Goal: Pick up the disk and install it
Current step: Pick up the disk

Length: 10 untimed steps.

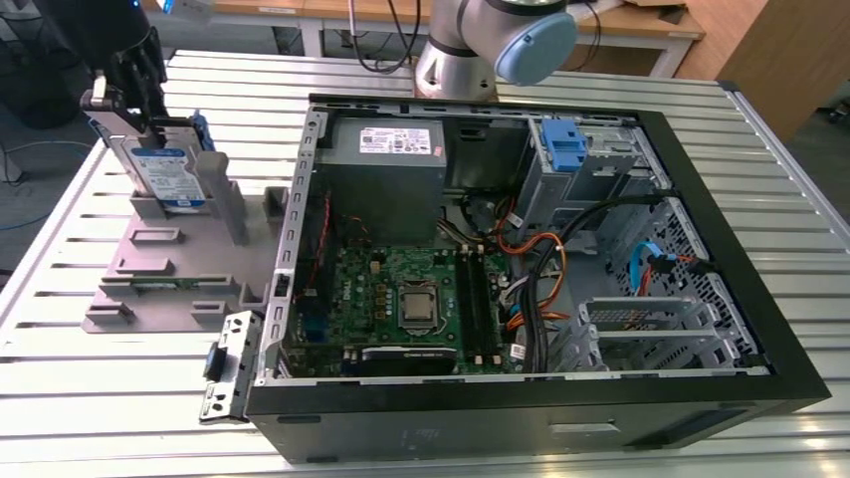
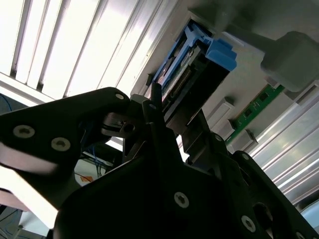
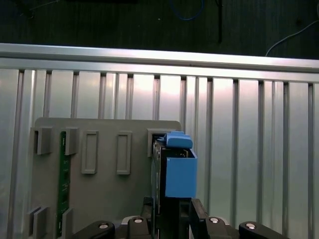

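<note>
At the exterior view's upper left: the black claw (image 1: pixel 133 119) pinching the top end of the disk (image 1: pixel 166 174). In the first wrist view, the claw (image 3: pixel 172 211) pressed close on the two flat sides of the disk (image 3: pixel 172 172), with the blue frame edge facing the camera. In the second wrist view, the same tight hold, with the claw (image 2: pixel 177 117) around the near end of the disk (image 2: pixel 184 74).

Disk standing on end, a little tilted, with its low end down at the grey holder (image 1: pixel 159 264). Holder lying on the ribbed metal bench (image 1: pixel 80 398), just beside the open computer case (image 1: pixel 531 393), on the exterior view's left of it.

Just beside the disk, a grey post (image 1: pixel 226 204) of the holder. Standing on its long edge in the holder (image 3: pixel 104 189), well apart from the disk, a thin green board (image 3: pixel 63 179). Between the disk and the inside of the case, the case's metal side wall (image 1: pixel 299 199).

Inside the case: a green main board (image 1: pixel 385 289), a grey power box (image 1: pixel 385 174), a blue bracket (image 1: pixel 564 147) in the far corner, and a bunch of orange, black and blue wires (image 1: pixel 531 249). Behind the case, the grey robot arm (image 1: pixel 485 40).

On the disk's face, a white and blue label. On the power box, a white sticker (image 1: pixel 398 142). Print on both too small to read.
</note>
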Each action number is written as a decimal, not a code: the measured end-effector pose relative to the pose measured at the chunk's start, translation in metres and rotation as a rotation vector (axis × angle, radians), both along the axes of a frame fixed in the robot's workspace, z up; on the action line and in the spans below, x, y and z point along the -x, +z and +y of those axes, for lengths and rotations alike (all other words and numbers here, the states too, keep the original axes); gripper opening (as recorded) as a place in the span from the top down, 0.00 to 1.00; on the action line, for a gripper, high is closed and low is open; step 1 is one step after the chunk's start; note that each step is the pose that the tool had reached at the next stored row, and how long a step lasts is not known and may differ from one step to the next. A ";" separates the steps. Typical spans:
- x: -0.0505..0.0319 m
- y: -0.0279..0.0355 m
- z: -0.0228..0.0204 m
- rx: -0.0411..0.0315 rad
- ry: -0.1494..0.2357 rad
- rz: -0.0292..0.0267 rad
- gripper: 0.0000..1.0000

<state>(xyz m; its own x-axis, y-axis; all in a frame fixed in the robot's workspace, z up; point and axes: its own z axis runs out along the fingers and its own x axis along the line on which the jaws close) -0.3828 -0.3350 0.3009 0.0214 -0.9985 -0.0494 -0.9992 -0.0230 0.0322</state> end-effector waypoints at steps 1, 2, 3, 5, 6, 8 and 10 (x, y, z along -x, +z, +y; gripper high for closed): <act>0.0000 -0.0001 0.0002 0.0000 0.000 0.0001 0.58; 0.0000 0.0002 0.0002 0.0000 0.000 0.0001 0.58; 0.0000 0.0001 0.0002 0.0000 0.000 0.0000 0.58; 0.0000 0.0002 0.0002 0.0000 0.000 0.0001 0.58; 0.0000 0.0002 0.0002 0.0000 0.000 0.0000 0.58; 0.0000 0.0002 0.0002 0.0000 0.000 0.0000 0.58; 0.0000 0.0003 0.0002 0.0000 0.000 0.0001 0.58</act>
<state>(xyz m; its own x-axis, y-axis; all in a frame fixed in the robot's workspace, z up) -0.3828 -0.3348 0.3011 0.0215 -0.9985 -0.0494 -0.9992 -0.0231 0.0323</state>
